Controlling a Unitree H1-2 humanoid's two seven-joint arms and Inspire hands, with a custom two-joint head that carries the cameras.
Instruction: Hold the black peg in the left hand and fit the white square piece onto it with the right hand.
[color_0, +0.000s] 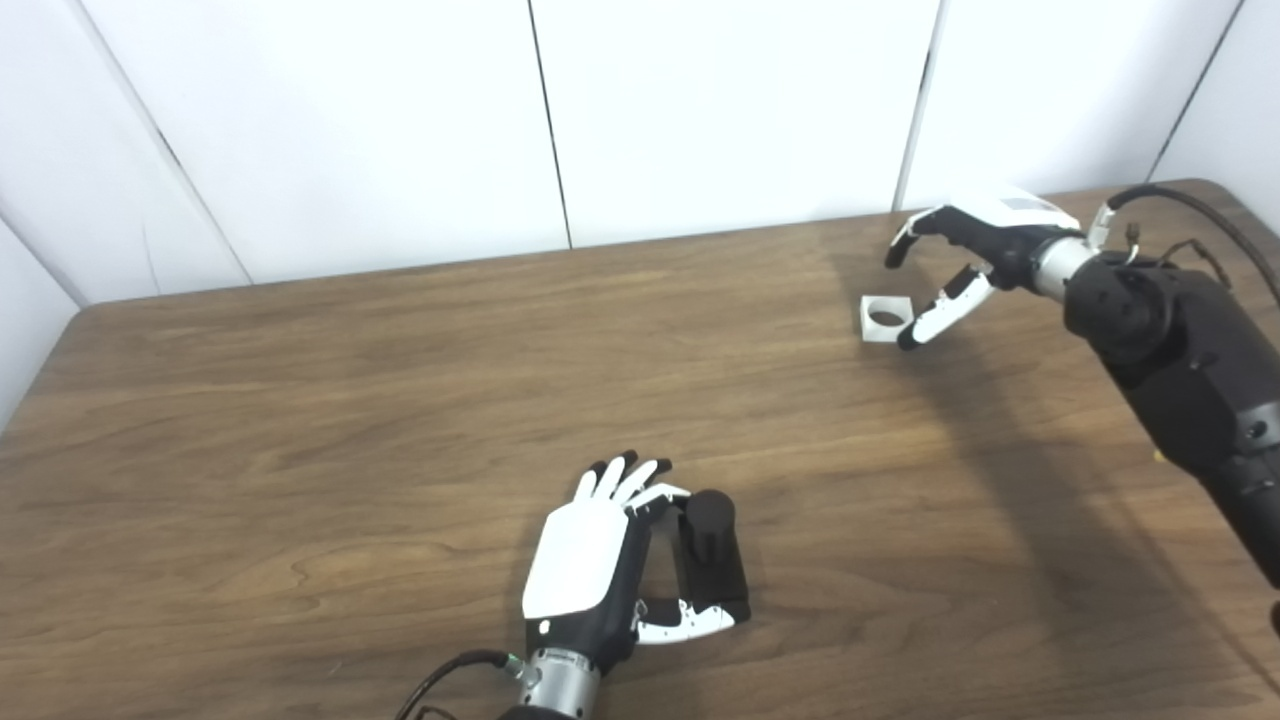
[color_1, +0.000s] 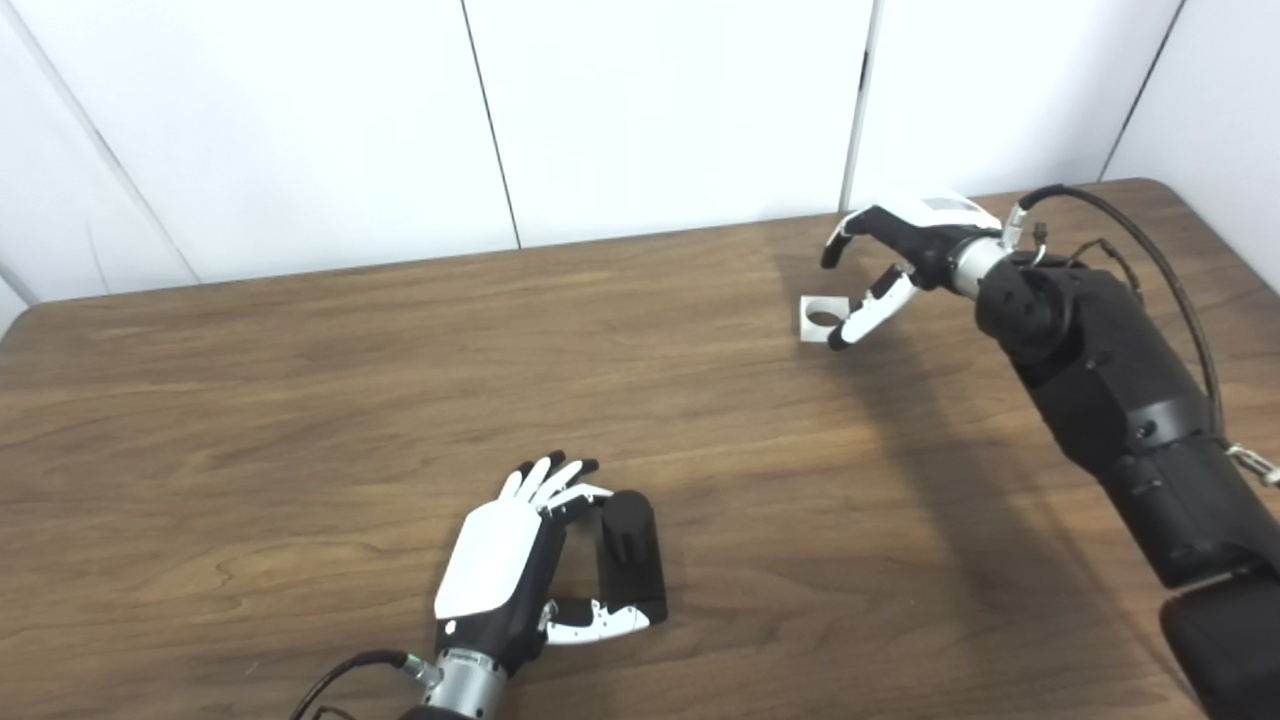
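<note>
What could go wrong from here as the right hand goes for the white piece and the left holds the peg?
1. The white square piece lies flat on the table; the open right hand, its thumb at the piece's near edge, may push it away rather than lift it.
2. The left hand holds the black peg between its thumb and index finger; gripping unevenly could tip it over.

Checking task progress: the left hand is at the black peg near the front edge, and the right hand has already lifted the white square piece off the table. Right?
Not quite. The white square piece lies flat on the table, as the left eye view shows; the open right hand is only beside it. The rest holds.
</note>
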